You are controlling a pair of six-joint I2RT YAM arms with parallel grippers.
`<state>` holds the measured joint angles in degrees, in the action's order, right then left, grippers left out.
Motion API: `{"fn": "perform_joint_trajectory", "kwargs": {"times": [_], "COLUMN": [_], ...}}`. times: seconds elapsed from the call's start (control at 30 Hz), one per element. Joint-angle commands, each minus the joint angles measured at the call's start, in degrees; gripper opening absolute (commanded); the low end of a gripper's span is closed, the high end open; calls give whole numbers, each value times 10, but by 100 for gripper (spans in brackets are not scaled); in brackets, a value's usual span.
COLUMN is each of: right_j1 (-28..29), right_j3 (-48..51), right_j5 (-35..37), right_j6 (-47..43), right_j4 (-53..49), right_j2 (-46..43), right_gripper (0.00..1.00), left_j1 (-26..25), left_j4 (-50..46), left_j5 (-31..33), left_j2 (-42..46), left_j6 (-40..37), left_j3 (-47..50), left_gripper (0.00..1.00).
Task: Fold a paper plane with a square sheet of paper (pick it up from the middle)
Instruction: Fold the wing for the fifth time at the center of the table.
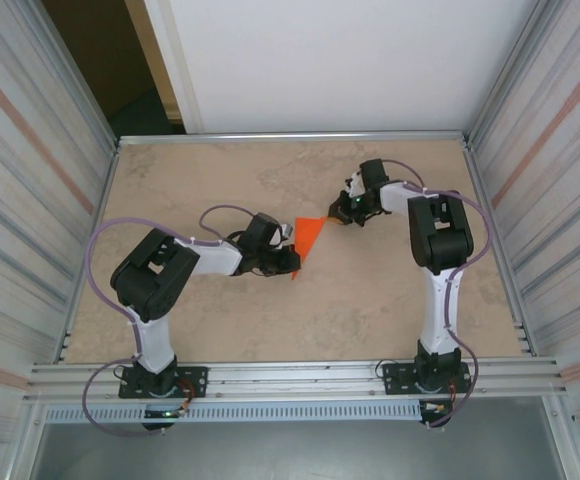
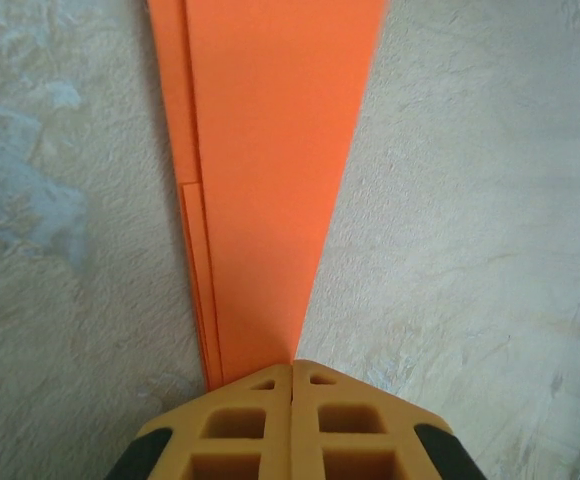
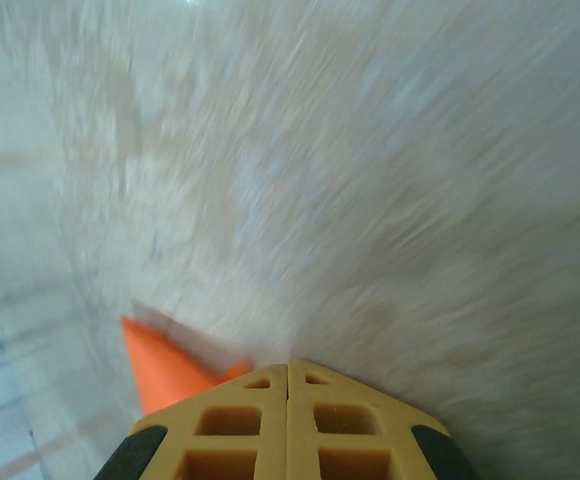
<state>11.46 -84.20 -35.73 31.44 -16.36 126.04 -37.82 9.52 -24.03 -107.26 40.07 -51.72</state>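
The square sheet of paper is a bright orange, narrow, pointed paper plane (image 1: pixel 310 238) with creased layers, lying on the beige tabletop between the two arms. My left gripper (image 1: pixel 292 262) is shut, its tips pressed together on the pointed near end. In the left wrist view the orange wedge (image 2: pixel 270 150) widens away from the shut left gripper (image 2: pixel 292 365), with layered edges along its left side. My right gripper (image 1: pixel 338 212) is shut at the wide far corner. In the blurred right wrist view, an orange corner (image 3: pixel 160 365) pokes out beside the shut right gripper (image 3: pixel 288 365).
The marbled tabletop (image 1: pixel 220 330) is bounded by metal rails (image 1: pixel 290 136) and corrugated side walls (image 1: pixel 30 200). A white panel (image 1: pixel 340 60) stands behind the far rail. Both arm bases sit at the near edge, with looping cables.
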Motion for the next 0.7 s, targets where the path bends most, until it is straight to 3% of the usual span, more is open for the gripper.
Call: {"fn": "perform_joint_trajectory", "kwargs": {"times": [0.0,0.2,0.27,0.47,0.67], "right_j1": [-16,-12,-5,59,164], "right_j3": [-28,24,55,115,100], "right_j5": [49,88,118,221,339], "right_j6": [-9,-18,-17,7,51], "right_j4": [-46,-49,-51,-88,-148], "right_j2": [13,-111,-158,-249,-255], "right_gripper": [0,0,5,42,62], "left_j1": [3,3,3,33,122], "left_j4": [-120,-127,-138,-184,-221], "left_j5": [10,-39,-47,-20,20], "left_j2": [-15,17,44,135,227], "left_j6": [-18,-39,-44,-62,-60], "left_j3": [17,-63,-90,-94,-19], "left_gripper": [0,1,7,34,48]}}
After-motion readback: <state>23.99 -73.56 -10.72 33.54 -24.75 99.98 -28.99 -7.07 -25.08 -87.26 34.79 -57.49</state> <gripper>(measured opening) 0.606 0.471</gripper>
